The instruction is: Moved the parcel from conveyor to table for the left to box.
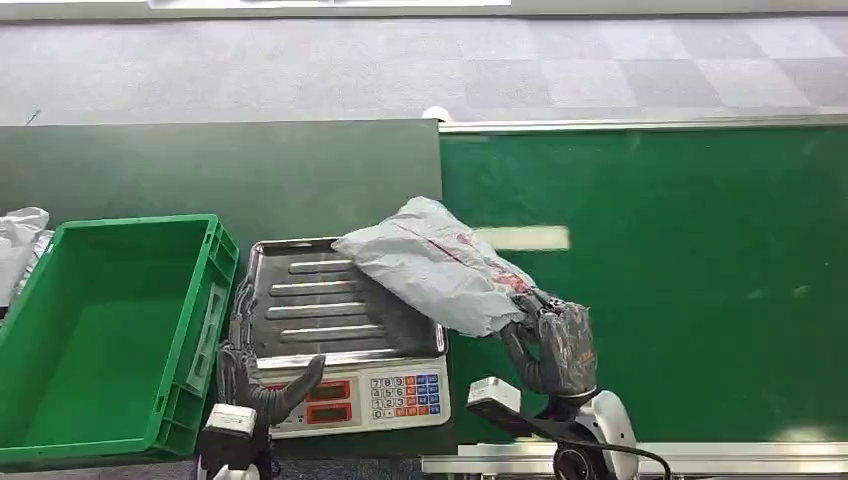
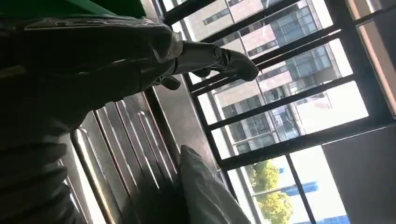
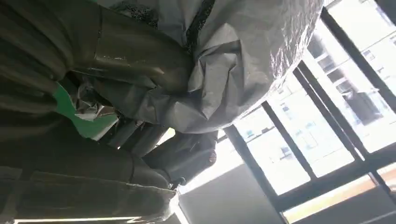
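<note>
Right hand [image 1: 553, 345] at the near edge of the head view grips the grey parcel [image 1: 435, 265] by its near-right end. Parcel's long axis runs diagonally away and to the left, far end hanging over the steel scale tray [image 1: 300, 300], near end over the green conveyor [image 1: 680, 270]. Left hand [image 1: 262, 385] sits at the scale's display [image 1: 365, 395], fingers apart, holding nothing. Green crate [image 1: 90, 330] is just beside the scale on its left.

Left wrist view: left hand [image 2: 93, 60] open above the ribbed tray [image 2: 126, 154], parcel [image 2: 205, 196] corner poking in from the far side, not touching the fingers.

Right wrist view: right hand [image 3: 116, 60] clamped on crumpled parcel film [image 3: 233, 70], thumb pressed into the fold.

Judgement: parcel lies right of the left hand, so handover means a short leftward carry onto the tray. Left hand is nearer the crate.
</note>
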